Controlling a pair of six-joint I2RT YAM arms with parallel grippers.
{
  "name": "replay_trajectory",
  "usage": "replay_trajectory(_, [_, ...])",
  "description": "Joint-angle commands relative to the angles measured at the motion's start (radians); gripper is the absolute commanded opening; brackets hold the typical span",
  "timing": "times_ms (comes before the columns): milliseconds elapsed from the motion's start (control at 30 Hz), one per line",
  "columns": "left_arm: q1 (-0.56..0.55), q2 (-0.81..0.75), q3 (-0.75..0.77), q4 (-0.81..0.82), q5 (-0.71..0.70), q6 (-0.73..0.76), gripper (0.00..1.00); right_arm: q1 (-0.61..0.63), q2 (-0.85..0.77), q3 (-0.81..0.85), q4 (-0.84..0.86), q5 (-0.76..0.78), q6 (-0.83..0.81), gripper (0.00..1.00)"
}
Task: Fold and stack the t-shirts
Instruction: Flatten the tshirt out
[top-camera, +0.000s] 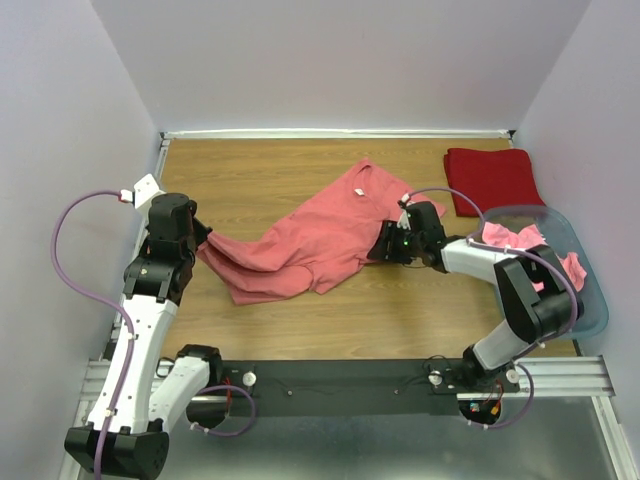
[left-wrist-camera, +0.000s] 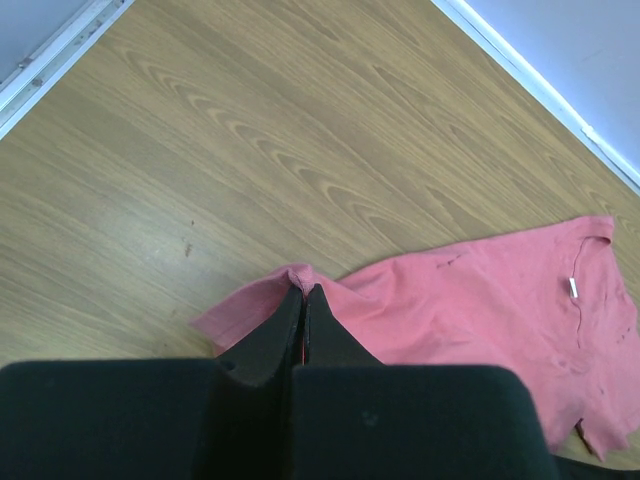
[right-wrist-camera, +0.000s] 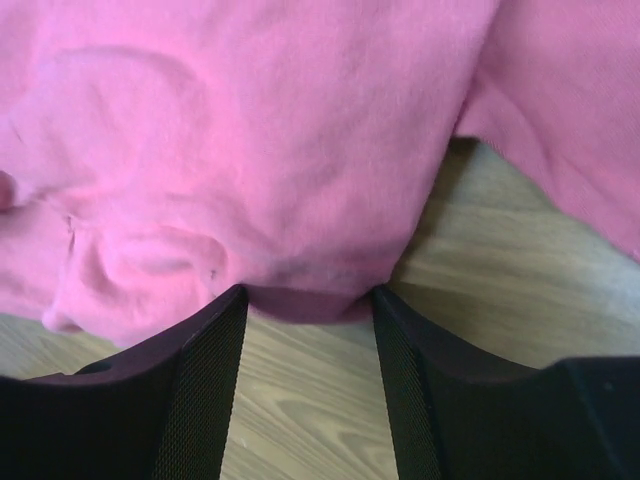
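Note:
A salmon-pink t-shirt (top-camera: 310, 240) lies crumpled and partly spread across the middle of the wooden table. My left gripper (top-camera: 207, 240) is shut on its left corner; in the left wrist view the closed fingertips (left-wrist-camera: 303, 292) pinch a small fold of the pink cloth (left-wrist-camera: 480, 300). My right gripper (top-camera: 382, 245) is at the shirt's right edge and stands open. In the right wrist view the shirt's hem (right-wrist-camera: 300, 300) sits just between the spread tips of that gripper (right-wrist-camera: 308, 305). A deep red t-shirt (top-camera: 490, 178) lies folded at the back right.
An oval grey-blue basket (top-camera: 585, 290) stands at the right edge, with more pink shirts (top-camera: 520, 240) hanging in and over it. White rails (top-camera: 330, 133) border the table at the back and left. Bare wood (left-wrist-camera: 250, 130) lies beyond the left gripper.

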Motion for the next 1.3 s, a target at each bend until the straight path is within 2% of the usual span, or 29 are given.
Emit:
replay_trajectory(0, [0.005, -0.010, 0.005, 0.016, 0.016, 0.007, 0.00, 0.002, 0.041, -0.010, 0.068, -0.005, 0.004, 0.59])
replay_trajectory(33, [0.005, -0.011, 0.006, 0.016, 0.018, 0.007, 0.00, 0.000, 0.043, -0.009, 0.070, -0.004, -0.007, 0.56])
replay_trajectory(200, [0.005, -0.016, 0.015, 0.013, -0.014, 0.022, 0.00, 0.000, -0.026, 0.019, 0.018, 0.009, -0.041, 0.03])
replay_trajectory(300, [0.005, -0.018, 0.028, -0.001, -0.066, 0.033, 0.00, -0.001, -0.141, 0.092, -0.201, 0.116, -0.088, 0.01])
replay_trajectory(333, [0.005, -0.019, 0.031, -0.004, -0.098, 0.042, 0.00, 0.000, -0.169, 0.176, -0.363, 0.150, -0.142, 0.01])
replay_trajectory(367, [0.005, -0.022, 0.032, -0.013, -0.114, 0.045, 0.00, -0.005, -0.198, 0.226, -0.452, 0.233, -0.168, 0.01])
replay_trajectory(400, [0.005, -0.022, 0.034, -0.017, -0.128, 0.047, 0.00, -0.005, -0.210, 0.273, -0.538, 0.271, -0.196, 0.01])
replay_trajectory(433, [0.005, -0.025, 0.034, -0.022, -0.146, 0.050, 0.00, -0.005, -0.218, 0.369, -0.694, 0.326, -0.223, 0.01])
replay_trajectory(467, [0.005, -0.028, 0.034, -0.030, -0.152, 0.050, 0.00, -0.006, -0.226, 0.408, -0.765, 0.399, -0.266, 0.01])
replay_trajectory(567, [0.005, -0.045, 0.029, -0.039, -0.169, 0.049, 0.00, -0.006, -0.220, 0.560, -0.994, 0.476, -0.311, 0.01])
replay_trajectory(700, [0.005, -0.061, 0.015, -0.034, -0.160, 0.055, 0.00, -0.006, -0.135, 0.723, -1.165, 0.490, -0.323, 0.07])
replay_trajectory(733, [0.005, -0.059, 0.003, -0.031, -0.146, 0.056, 0.00, -0.008, -0.070, 0.784, -1.203, 0.466, -0.332, 0.07])
replay_trajectory(833, [0.005, -0.056, -0.012, -0.021, -0.116, 0.062, 0.00, -0.005, 0.085, 0.876, -1.214, 0.425, -0.344, 0.08])
replay_trajectory(867, [0.005, -0.054, -0.024, -0.016, -0.110, 0.062, 0.00, -0.006, 0.134, 0.913, -1.211, 0.358, -0.352, 0.08])
replay_trajectory(967, [0.005, -0.045, -0.048, -0.007, -0.088, 0.055, 0.00, -0.002, 0.266, 1.046, -1.122, 0.265, -0.357, 0.11])
replay_trajectory(1000, [0.005, -0.045, -0.060, 0.004, -0.082, 0.055, 0.00, 0.008, 0.344, 1.079, -1.099, 0.206, -0.354, 0.23])
replay_trajectory(1033, [0.005, -0.044, -0.064, 0.009, -0.071, 0.052, 0.00, 0.009, 0.386, 1.137, -1.055, 0.194, -0.349, 0.27])
replay_trajectory(1133, [0.006, -0.030, -0.068, 0.019, -0.056, 0.046, 0.00, 0.025, 0.475, 1.214, -0.990, 0.106, -0.326, 0.51])
replay_trajectory(1200, [0.006, -0.021, -0.064, 0.030, -0.054, 0.044, 0.00, 0.029, 0.451, 1.193, -0.958, 0.072, -0.322, 0.55])
replay_trajectory(1267, [0.006, -0.008, -0.060, 0.035, -0.051, 0.042, 0.00, 0.025, 0.399, 1.081, -0.897, 0.137, -0.308, 0.60])
